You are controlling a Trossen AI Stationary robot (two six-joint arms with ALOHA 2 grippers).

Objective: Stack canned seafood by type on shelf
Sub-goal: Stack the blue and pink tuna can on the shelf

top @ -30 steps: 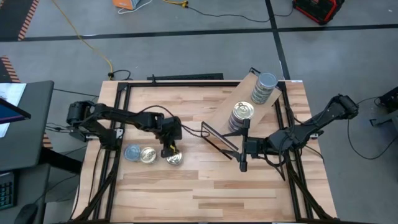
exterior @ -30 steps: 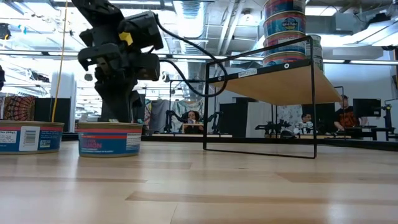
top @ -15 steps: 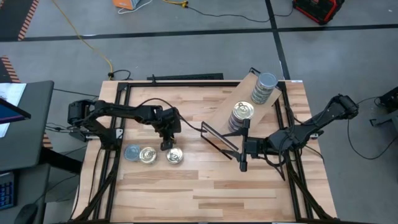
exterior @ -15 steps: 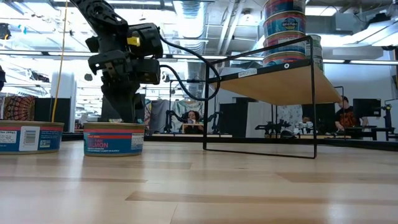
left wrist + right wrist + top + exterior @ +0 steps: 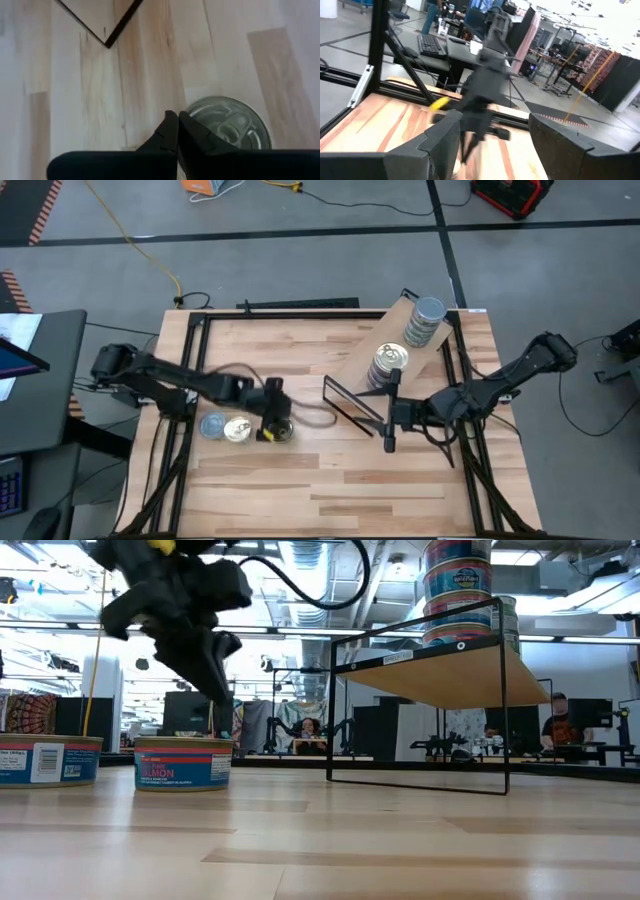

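Observation:
Three tins stand in a row on the tabletop: a blue-lidded one (image 5: 212, 425), a gold-lidded one (image 5: 237, 430) and a second gold-lidded one (image 5: 283, 433) (image 5: 227, 125) (image 5: 183, 762). My left gripper (image 5: 268, 426) (image 5: 176, 119) is shut and slants down over the left rim of that last tin. The shelf (image 5: 352, 362) (image 5: 450, 670) carries a stack of gold-lidded tins (image 5: 388, 365) and a stack of blue-lidded tins (image 5: 425, 320). My right gripper (image 5: 390, 442) (image 5: 492, 145) waits open at the shelf's near end. My left gripper has its shut fingertips (image 5: 170, 125) a little above the rim (image 5: 192, 111) of the gold-lidded tin, coming from above at a slant. They do not touch it. The tin stands flat on the table.
The shelf's thin black frame (image 5: 345, 402) (image 5: 335, 710) stands between the two grippers. A black frame runs round the table's edges (image 5: 190, 340). Bare tabletop (image 5: 330, 490) lies toward the near edge. People and desks show in the room behind.
My left gripper drew back from the right-hand gold-lidded tin toward the far edge. It then swung back toward the near edge and now slants over the tin's left side, with the arm stretched lower. The tin has stayed about where it was.

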